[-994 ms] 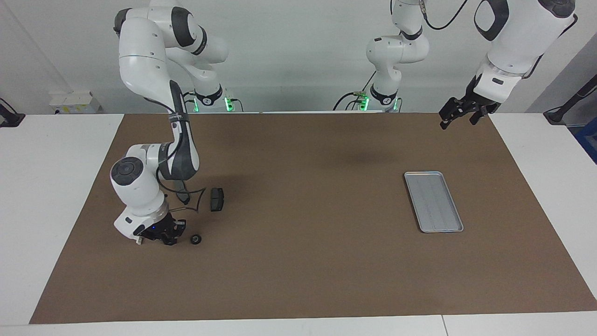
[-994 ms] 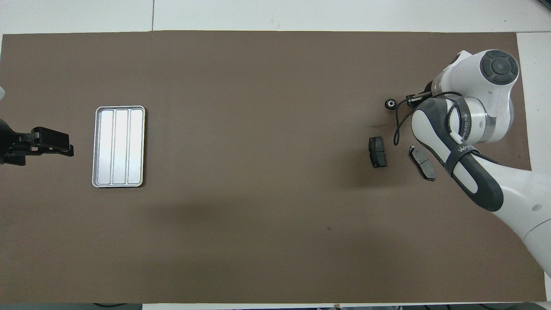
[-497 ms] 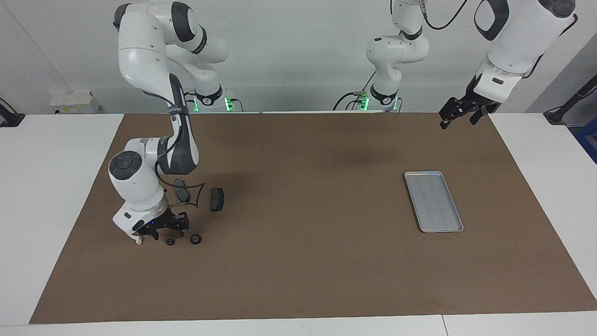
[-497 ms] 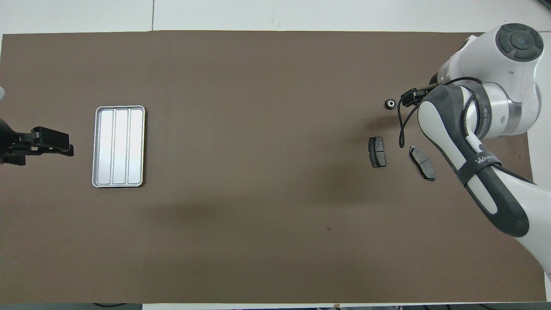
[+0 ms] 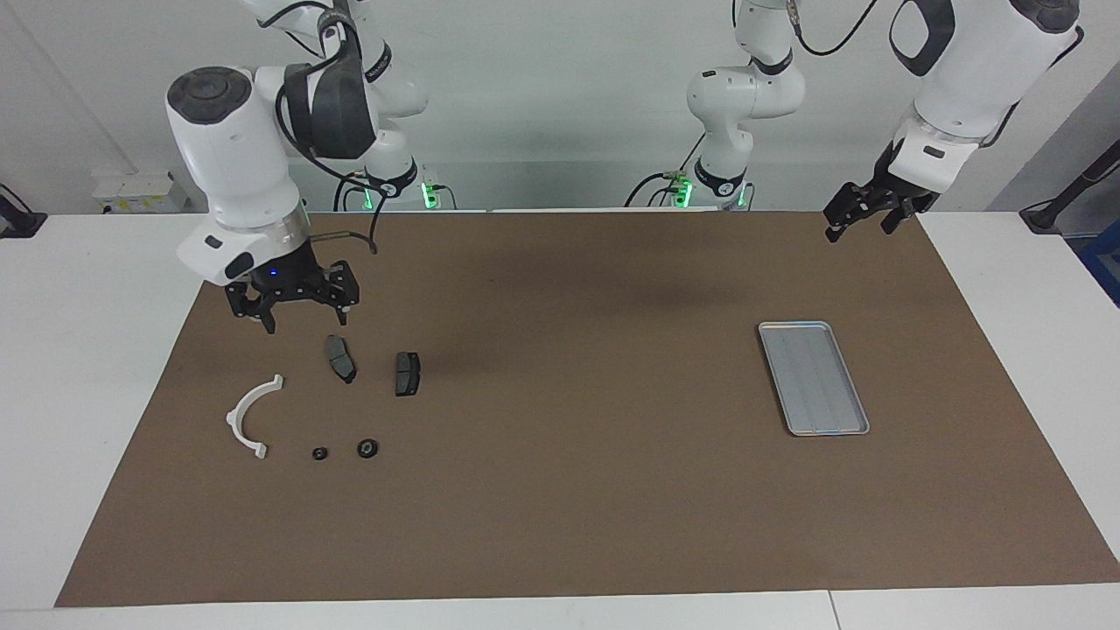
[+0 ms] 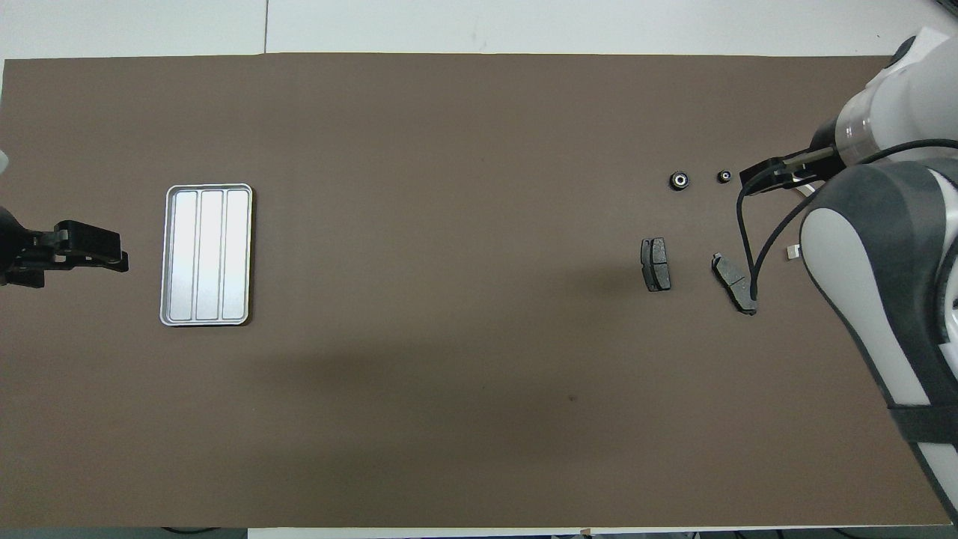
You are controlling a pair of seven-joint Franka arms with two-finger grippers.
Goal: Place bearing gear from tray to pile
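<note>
So the smaller bearing gear [image 5: 320,453] is sitting flat on the brown mat [image 5: 560,490], nowhere near the tray [image 5: 813,377], which is well away toward the left arm's end of the table with nothing in it. Using the white semicircular bracket [image 5: 250,416] as the reference: the small gear is just beside the bracket's tip that lies farther from the robots, and a slightly bigger gear [image 5: 367,449] sits just past that, a bit more toward the tray. The two dark brake pads [image 5: 340,358] and [image 5: 407,373] lie nearer to the robots than the bracket, side by side but not touching. The right gripper [image 5: 295,308] is up in the air over the mat next to the bracket and the pads, jaws spread wide with nothing between them. The left gripper [image 5: 864,216] hangs over the mat's edge at the tray end, waiting, jaws apart and holding nothing.
</note>
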